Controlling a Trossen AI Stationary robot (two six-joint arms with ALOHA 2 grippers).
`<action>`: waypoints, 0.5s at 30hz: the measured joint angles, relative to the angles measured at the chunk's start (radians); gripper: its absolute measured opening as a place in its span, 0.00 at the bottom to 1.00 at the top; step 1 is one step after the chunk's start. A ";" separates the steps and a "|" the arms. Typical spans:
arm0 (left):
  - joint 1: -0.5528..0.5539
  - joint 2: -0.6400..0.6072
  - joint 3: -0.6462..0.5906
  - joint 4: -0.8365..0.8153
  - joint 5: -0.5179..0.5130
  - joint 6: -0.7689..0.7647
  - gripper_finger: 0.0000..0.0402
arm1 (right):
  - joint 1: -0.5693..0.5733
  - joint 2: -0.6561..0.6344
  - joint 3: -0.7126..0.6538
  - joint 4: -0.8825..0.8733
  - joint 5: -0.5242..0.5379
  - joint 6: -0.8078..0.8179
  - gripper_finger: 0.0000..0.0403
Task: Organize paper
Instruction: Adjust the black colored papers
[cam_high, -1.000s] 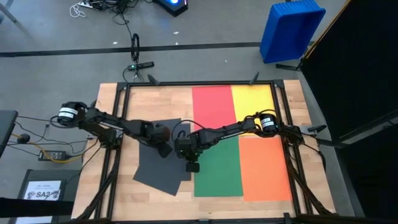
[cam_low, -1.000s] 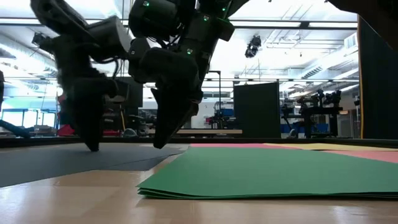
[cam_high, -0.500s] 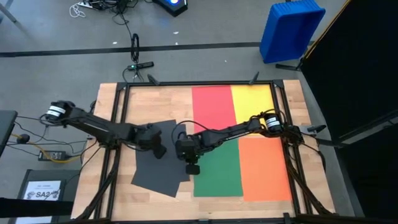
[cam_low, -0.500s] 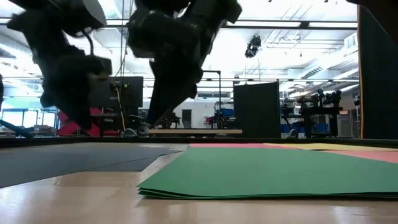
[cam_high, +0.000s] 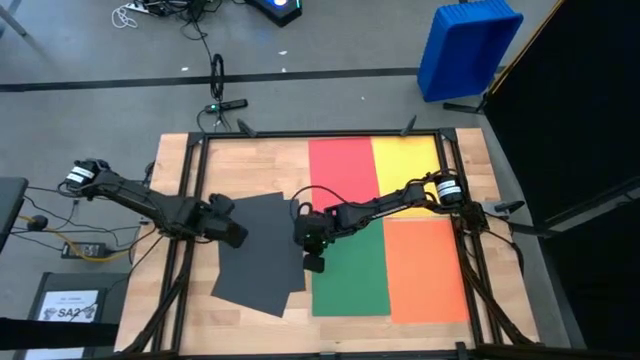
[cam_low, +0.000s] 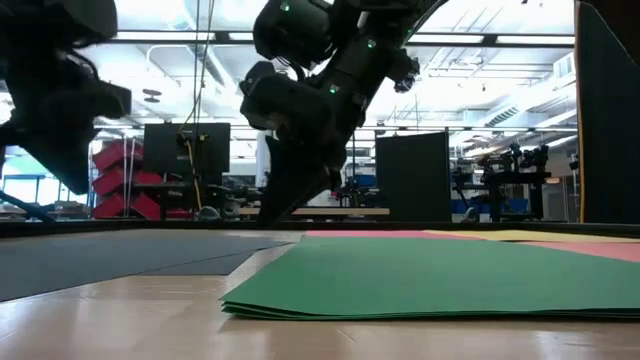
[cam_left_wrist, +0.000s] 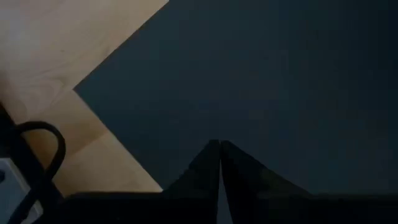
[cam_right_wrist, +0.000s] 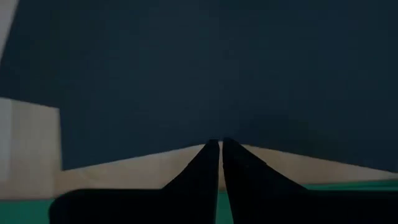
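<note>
From the high view, the wooden table (cam_high: 250, 165) has coloured sheets laid out neatly: red paper (cam_high: 340, 165) and yellow paper (cam_high: 405, 160) side by side at the far edge, with green paper (cam_high: 355, 275) and orange paper (cam_high: 425, 270) just in front of them. The dark grey paper (cam_high: 258, 250) is the odd one out, sitting skewed just to the green sheet's left, with a narrow strip of bare wood between its right edge and the green one. The left gripper (cam_high: 232, 233) is at that grey sheet's left edge, and the right gripper (cam_high: 313, 262) is right around the gap between grey and green.

In the low view, the green stack (cam_low: 430, 280) fills the foreground, with the grey sheet (cam_low: 110, 255) flat to its left. The right gripper (cam_low: 275, 212) angles down close to the paper behind the grey sheet's corner. The left arm (cam_low: 55, 100) is a dark blur above the grey sheet.

Left wrist view: fingers (cam_left_wrist: 239, 171) pressed together, nothing between them, pointing over the grey sheet (cam_left_wrist: 280, 74) with bare wood (cam_left_wrist: 56, 56) beside its corner.

Right wrist view: same deal, fingers (cam_right_wrist: 239, 174) pinched tight and empty, grey sheet (cam_right_wrist: 217, 68) ahead, a strip of wood (cam_right_wrist: 31, 149) and a sliver of green (cam_right_wrist: 25, 208) near them.
</note>
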 joint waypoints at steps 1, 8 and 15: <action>0.003 0.010 0.000 0.000 0.003 -0.003 0.00 | -0.005 0.000 0.000 -0.003 0.003 -0.003 0.00; 0.050 0.084 0.001 0.004 0.073 -0.030 0.00 | -0.023 0.002 0.000 -0.016 0.005 -0.026 0.00; 0.068 0.178 0.056 -0.078 0.187 -0.012 0.00 | -0.021 0.003 0.000 -0.009 -0.002 -0.056 0.00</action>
